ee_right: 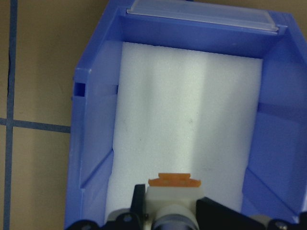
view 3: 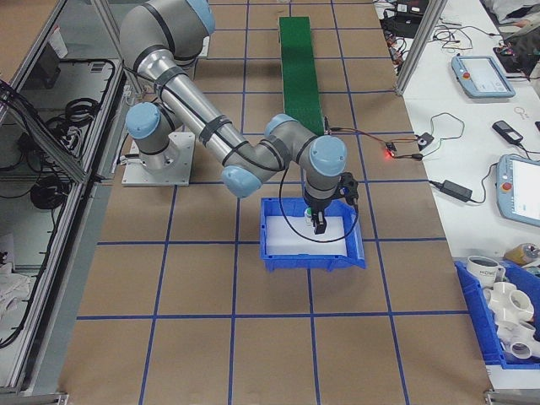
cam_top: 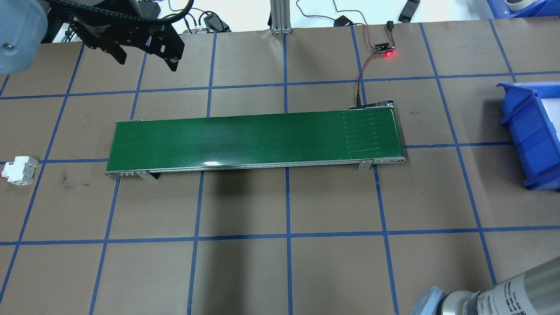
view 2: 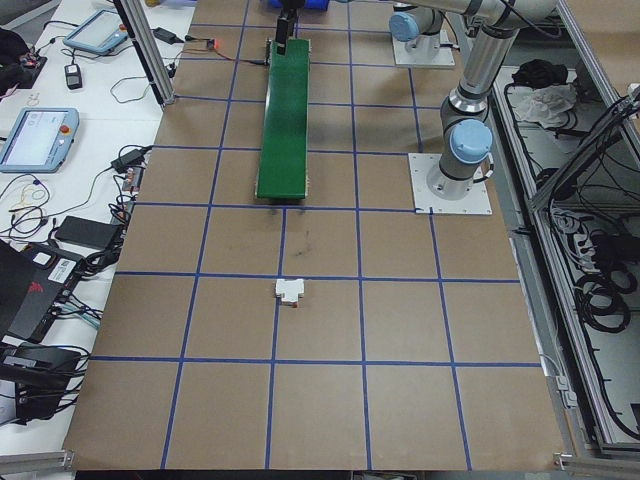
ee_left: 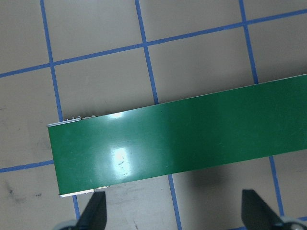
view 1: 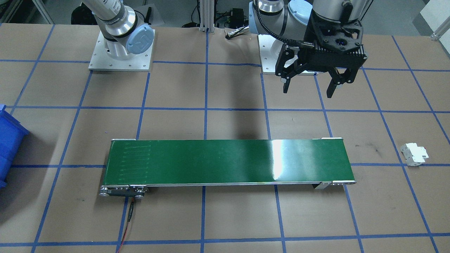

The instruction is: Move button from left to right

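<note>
The button (ee_right: pixel 173 189), a white body with an orange base, sits between the fingers of my right gripper (ee_right: pixel 172 211), which is shut on it. It hangs over the white foam floor of the blue bin (ee_right: pixel 91 143); in the exterior right view the right gripper (view 3: pixel 319 221) is over the bin (view 3: pixel 312 257). I cannot tell whether the button touches the foam. My left gripper (view 1: pixel 307 88) hovers open and empty above the table behind the left end of the green conveyor (view 1: pixel 225 161). Its fingertips (ee_left: pixel 98 211) are over bare table beside that belt end.
A white circuit breaker (cam_top: pixel 19 170) lies on the paper at the table's far left, apart from the conveyor (cam_top: pixel 253 140). The blue bin (cam_top: pixel 525 135) stands at the right edge. A small board with a red light (cam_top: pixel 387 53) and its wire sit behind the belt.
</note>
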